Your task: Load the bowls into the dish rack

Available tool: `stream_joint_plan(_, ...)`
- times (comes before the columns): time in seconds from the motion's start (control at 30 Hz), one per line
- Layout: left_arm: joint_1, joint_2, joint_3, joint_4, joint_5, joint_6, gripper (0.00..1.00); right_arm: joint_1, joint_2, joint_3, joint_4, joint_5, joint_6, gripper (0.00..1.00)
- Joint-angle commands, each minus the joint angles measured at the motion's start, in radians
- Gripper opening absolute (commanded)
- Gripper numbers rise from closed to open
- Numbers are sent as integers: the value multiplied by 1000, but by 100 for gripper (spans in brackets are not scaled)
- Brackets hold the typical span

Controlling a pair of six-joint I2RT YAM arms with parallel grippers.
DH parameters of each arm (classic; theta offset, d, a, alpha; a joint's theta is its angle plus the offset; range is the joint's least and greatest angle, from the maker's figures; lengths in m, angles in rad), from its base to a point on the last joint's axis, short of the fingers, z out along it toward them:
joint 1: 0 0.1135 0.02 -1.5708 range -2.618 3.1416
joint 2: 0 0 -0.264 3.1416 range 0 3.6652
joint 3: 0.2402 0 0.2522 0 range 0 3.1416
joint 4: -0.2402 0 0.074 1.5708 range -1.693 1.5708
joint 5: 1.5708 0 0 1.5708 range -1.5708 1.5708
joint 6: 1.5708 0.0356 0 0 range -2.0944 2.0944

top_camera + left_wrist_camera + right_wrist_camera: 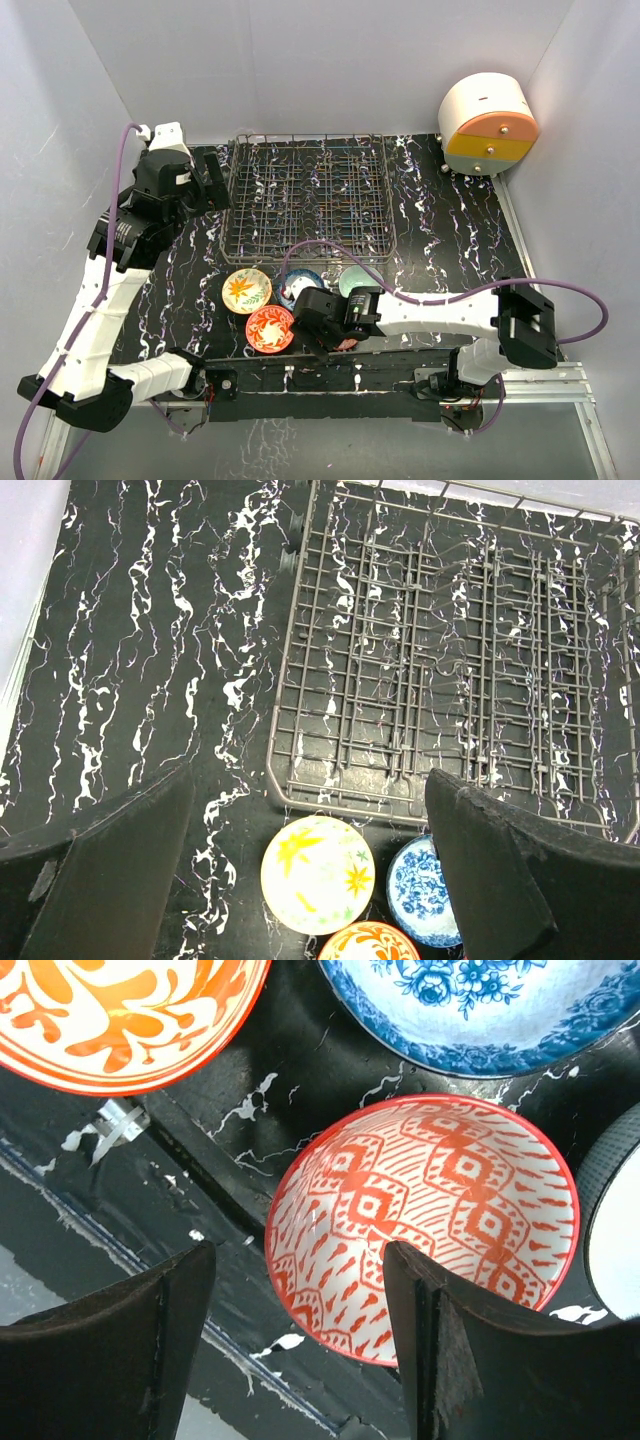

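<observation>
The dish rack (pixel 312 195) stands empty at the back middle; it also shows in the left wrist view (pixel 450 650). In front of it lie the yellow-orange floral bowl (pixel 246 290), the orange-red bowl (pixel 269 329), the blue-white bowl (pixel 303 283) and the grey-green bowl (pixel 355 280). The dark red bowl (pixel 430 1210) lies under my right gripper (pixel 298 1250), which is open with one finger over the bowl's inside and one outside its near rim. My left gripper (pixel 310 780) is open and empty, held high by the rack's left side.
A round white-orange-yellow drawer unit (pixel 487 125) stands at the back right. White walls close in the black marbled table (pixel 450 240). The table's front edge and a metal rail run just below the red bowl (pixel 200 1350).
</observation>
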Motion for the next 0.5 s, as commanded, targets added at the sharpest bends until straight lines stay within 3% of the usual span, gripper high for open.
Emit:
stream_joint_plan(0.0, -4, -26, 17, -7, -26, -9, 97, 5, 28, -9, 109, 40, -6, 69)
stream_joint_plan(0.27, -4, -17, 15, -7, -24, 6, 97, 5, 66, -36, 163, 48, 22, 57)
stream_joint_plan(0.37, -4, -28, 8, -13, -30, 4, 97, 5, 72, -35, 158, 43, 24, 37)
stream_joint_plan(0.47, -4, -48, -8, -17, -38, -3, 97, 5, 75, -47, 162, 28, 23, 27)
